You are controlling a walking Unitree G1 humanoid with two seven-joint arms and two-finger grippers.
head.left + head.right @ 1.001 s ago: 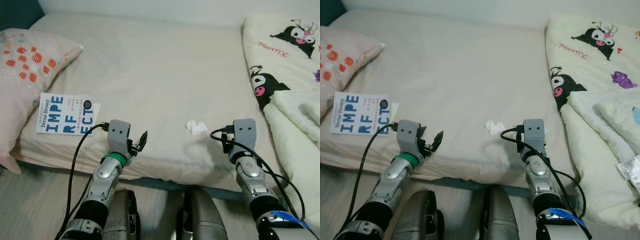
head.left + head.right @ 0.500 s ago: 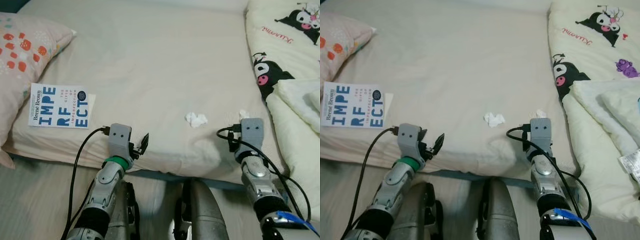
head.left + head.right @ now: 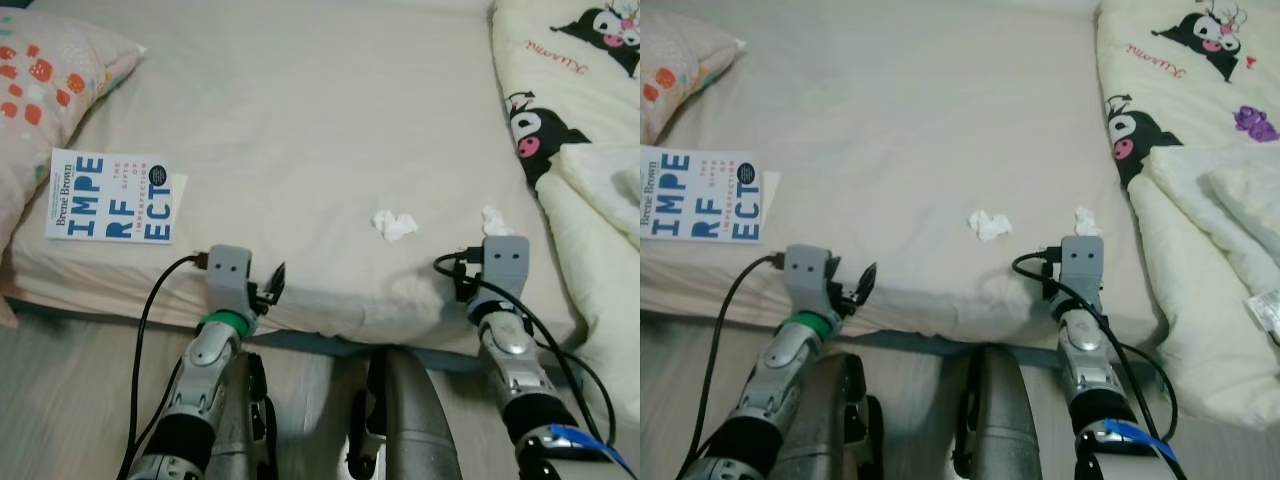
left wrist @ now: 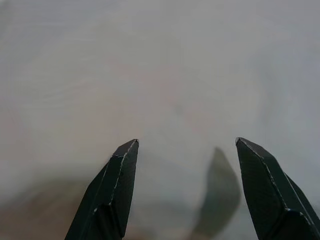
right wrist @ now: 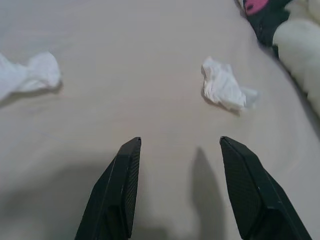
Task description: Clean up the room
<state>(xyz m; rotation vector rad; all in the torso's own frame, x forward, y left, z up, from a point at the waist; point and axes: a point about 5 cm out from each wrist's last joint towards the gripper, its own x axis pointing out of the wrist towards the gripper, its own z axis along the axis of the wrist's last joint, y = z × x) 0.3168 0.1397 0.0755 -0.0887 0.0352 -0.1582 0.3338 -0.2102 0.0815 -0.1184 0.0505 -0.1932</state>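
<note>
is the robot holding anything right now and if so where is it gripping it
Nothing is held. The left gripper and right gripper are both open above the beige bedsheet.

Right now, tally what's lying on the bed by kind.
Crumpled tissues: 2
Book: 1
Pillow: 1
Cartoon-print quilt: 1
Total: 5

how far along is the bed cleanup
Nothing looks done yet. Two crumpled tissues lie on the bed, and a book sits beside the pillow. The right gripper is open, empty, nearest the second tissue; the left gripper is open over bare sheet.
</note>
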